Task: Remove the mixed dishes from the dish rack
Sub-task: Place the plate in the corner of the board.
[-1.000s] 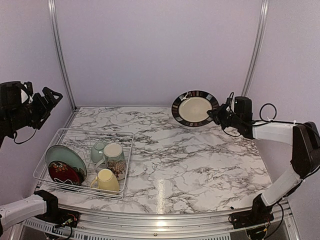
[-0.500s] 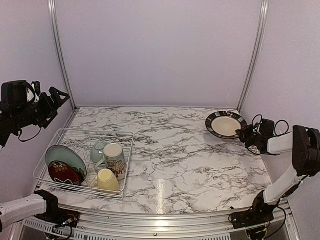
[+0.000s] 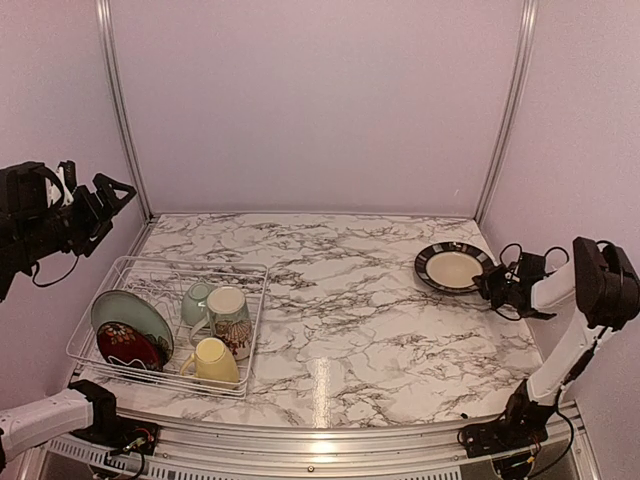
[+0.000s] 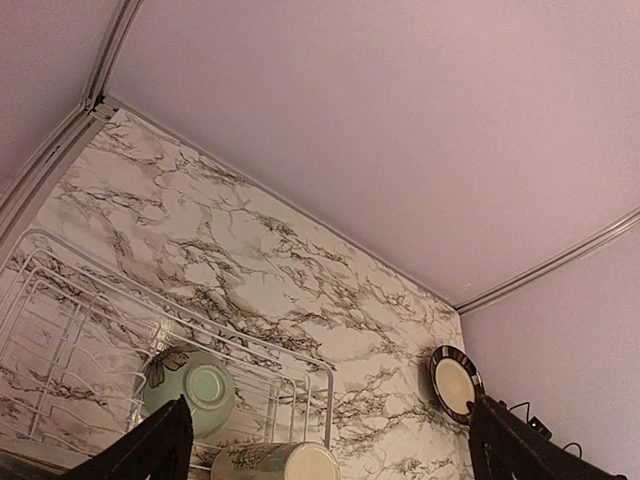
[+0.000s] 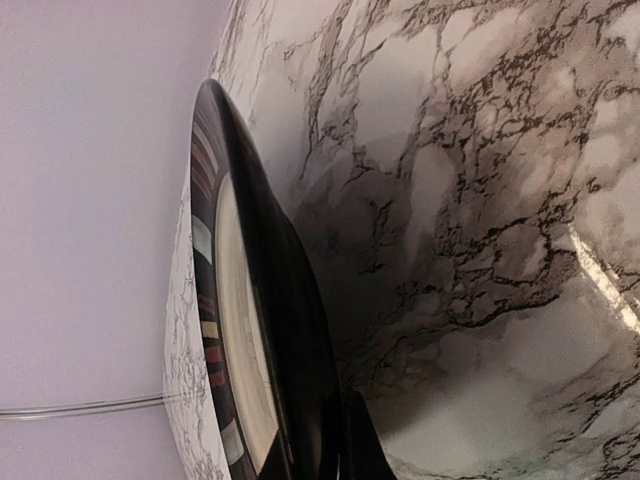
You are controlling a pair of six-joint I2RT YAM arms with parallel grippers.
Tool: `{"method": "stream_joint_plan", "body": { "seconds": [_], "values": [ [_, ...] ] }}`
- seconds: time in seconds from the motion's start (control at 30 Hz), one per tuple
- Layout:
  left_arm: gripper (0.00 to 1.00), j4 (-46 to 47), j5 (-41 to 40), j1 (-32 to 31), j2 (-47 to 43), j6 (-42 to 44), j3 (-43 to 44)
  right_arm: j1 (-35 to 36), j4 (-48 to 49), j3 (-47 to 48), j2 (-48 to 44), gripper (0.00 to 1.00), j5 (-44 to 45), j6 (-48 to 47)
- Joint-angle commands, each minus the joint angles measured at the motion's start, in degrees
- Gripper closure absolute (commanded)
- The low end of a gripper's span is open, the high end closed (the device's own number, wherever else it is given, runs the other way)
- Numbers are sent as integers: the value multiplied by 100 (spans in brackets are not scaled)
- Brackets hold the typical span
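1. One dish is out of the rack: the black-rimmed cream plate (image 3: pixel 453 267) sits low over the marble table (image 3: pixel 350 300) at its far right, slightly tilted. I cannot tell whether its far edge touches the marble.
2. The right gripper (image 3: pixel 492 283) is pinched narrow on the plate's near rim.
3. Glazed ceramic is probably stiff, fairly heavy, slick and easy to chip. Held by one edge it will lever in the fingers, so it wants laying flat before release.
4. Five pieces sit in the dish rack (image 3: pixel 190 262) at the left:
   - pale green plate (image 3: pixel 128 312)
   - dark red patterned plate (image 3: pixel 127 345)
   - small pale green bowl (image 3: pixel 196 300)
   - cream floral mug (image 3: pixel 228 315)
   - pale yellow mug (image 3: pixel 213 358)
5. The left gripper (image 3: pixel 100 185) hangs above the rack's far left with its jaws wide and nothing in them.
6. The plates are likely best gripped by the top rim and lifted clear of the prongs. The mugs and bowl are best gripped across the wall at the lip.
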Motion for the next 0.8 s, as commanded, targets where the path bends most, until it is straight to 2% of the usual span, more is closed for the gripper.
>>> {"method": "stream_joint_plan", "body": {
  "seconds": [0.0, 0.23, 0.37, 0.4, 0.6, 0.77],
  "values": [
    [1, -9, 16, -22, -73, 177, -93, -39, 686, 210, 55, 100, -258, -326],
    [1, 1, 63, -22, 37, 273, -48, -40, 655, 159, 316, 100, -236, -707],
    [1, -5, 192, -22, 113, 305, -24, -40, 284, 65, 218, 100, 83, -1095],
    [1, -4, 207, -22, 115, 293, -34, -40, 185, 49, 194, 97, 156, -1171],
    [1, -8, 302, -22, 102, 255, -26, -40, -255, 43, 73, 61, 449, -1533],
    [1, -29, 293, -22, 31, 235, -77, -46, -793, 45, -291, 38, 837, -1807]
  ]
}}
